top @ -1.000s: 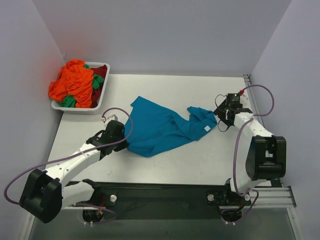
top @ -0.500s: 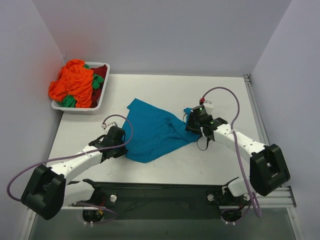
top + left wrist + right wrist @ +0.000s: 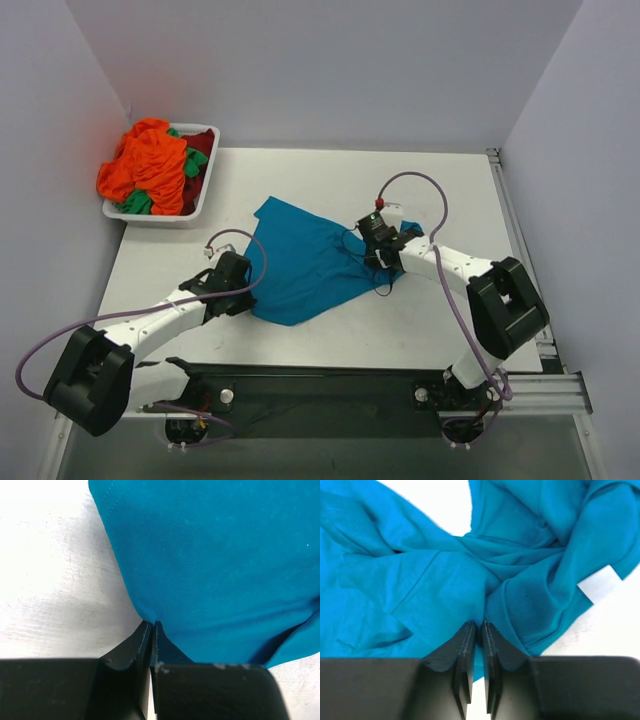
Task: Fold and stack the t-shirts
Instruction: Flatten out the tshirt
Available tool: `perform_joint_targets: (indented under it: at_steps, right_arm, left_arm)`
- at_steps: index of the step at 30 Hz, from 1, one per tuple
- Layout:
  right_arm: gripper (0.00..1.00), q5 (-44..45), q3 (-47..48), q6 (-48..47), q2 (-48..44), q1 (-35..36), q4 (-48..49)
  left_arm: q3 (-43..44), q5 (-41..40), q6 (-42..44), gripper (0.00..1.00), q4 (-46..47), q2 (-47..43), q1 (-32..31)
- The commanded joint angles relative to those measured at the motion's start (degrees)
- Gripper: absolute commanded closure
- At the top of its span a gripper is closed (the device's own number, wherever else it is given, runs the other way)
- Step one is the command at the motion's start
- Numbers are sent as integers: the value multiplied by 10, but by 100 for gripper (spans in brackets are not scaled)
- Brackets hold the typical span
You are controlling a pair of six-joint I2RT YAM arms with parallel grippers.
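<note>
**Both grippers pinched on the teal-blue t-shirt at mid-worktop**

The teal-blue t-shirt (image 3: 305, 265) lies crumpled and unfolded around the middle of the worktop (image 3: 330, 180), its broad part toward the left and a bunched, wrinkled part toward the right.

The left gripper (image 3: 152, 625) sits at the shirt's near-left edge. In the left wrist view its jaws are pressed together with the hem of the cloth caught between their tips. The fabric fans out smooth beyond them.

The right gripper (image 3: 476, 625) is at the bunched right part of the same shirt. Its jaws stand almost together, and a ridge of gathered cloth runs in between their tips. Just to the right of that ridge a small white label (image 3: 600, 584) shows on the fabric. No writing can be read on it.

A white tray (image 3: 205, 190) stands at the far-left corner of the worktop, well apart from both grippers. It holds a heap with an orange t-shirt (image 3: 145, 165) on top, spilling over the tray's left rim. A green t-shirt (image 3: 195, 160) and a dark red t-shirt (image 3: 200, 140) show beside and under it.
</note>
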Motion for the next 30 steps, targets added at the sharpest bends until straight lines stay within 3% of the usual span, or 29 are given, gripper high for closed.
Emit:
perform_joint_targets:
  at_steps: [1, 3, 8, 12, 19, 22, 24, 29, 30]
  right_arm:
    - [92, 51, 6, 6, -42, 1, -45]
    - [98, 63, -12, 6, -70, -2, -64]
    - [99, 59, -78, 20, -225, -43, -104]
    - [98, 0, -167, 43, -353, -96, -138]
    - [89, -18, -223, 91, -552, -152, -226]
    - [78, -27, -231, 101, -575, -170, -241]
    - [73, -47, -236, 103, -579, -177, -248]
    - [65, -86, -241, 87, -576, -176, -238]
    - [64, -98, -238, 84, -569, -175, -227]
  left_arm:
    - [12, -5, 2, 90, 17, -3, 7]
    - [13, -4, 3, 90, 14, -5, 10]
    - [19, -5, 9, 90, 7, -10, 17]
    - [22, 1, 10, 90, 6, -11, 26]
    - [22, 10, 12, 90, 3, -23, 39]
    - [25, 14, 17, 90, -3, -23, 41]
    - [31, 15, 20, 84, -8, -26, 41]
    - [67, -56, 31, 36, -72, -49, 46]
    - [85, -75, 28, 32, -89, -49, 49]
